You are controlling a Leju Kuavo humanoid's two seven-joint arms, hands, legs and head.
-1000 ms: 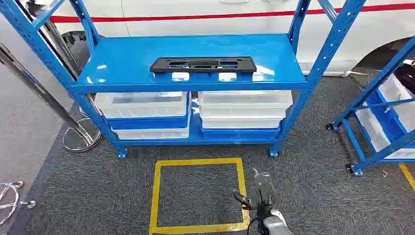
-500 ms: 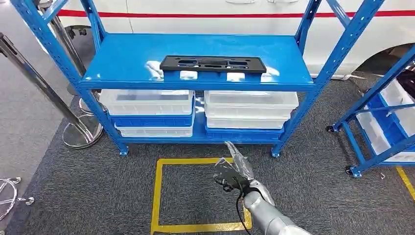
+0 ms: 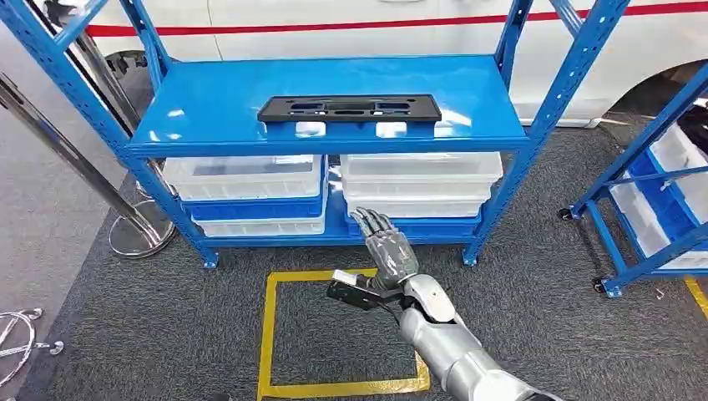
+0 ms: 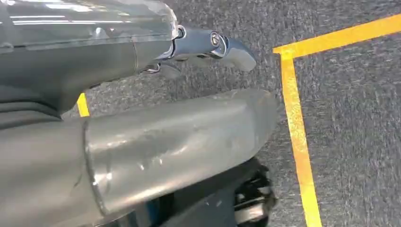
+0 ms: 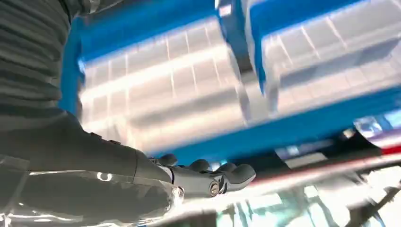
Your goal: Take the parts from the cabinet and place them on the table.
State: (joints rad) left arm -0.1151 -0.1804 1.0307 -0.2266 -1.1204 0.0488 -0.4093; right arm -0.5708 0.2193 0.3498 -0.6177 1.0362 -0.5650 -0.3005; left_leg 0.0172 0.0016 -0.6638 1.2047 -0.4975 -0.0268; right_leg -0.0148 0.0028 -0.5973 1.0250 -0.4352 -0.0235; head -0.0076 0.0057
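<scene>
Blue cabinet (image 3: 209,109), black part (image 3: 348,109), empty right hand (image 3: 386,248)

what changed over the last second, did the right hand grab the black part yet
Not yet. The right hand has risen from low near the yellow floor square and reached forward toward the blue rack, its fingers now in front of the lower bins. It holds nothing. The black part lies as before on the upper shelf, untouched; its small shifts in the picture come from the camera moving.
</scene>
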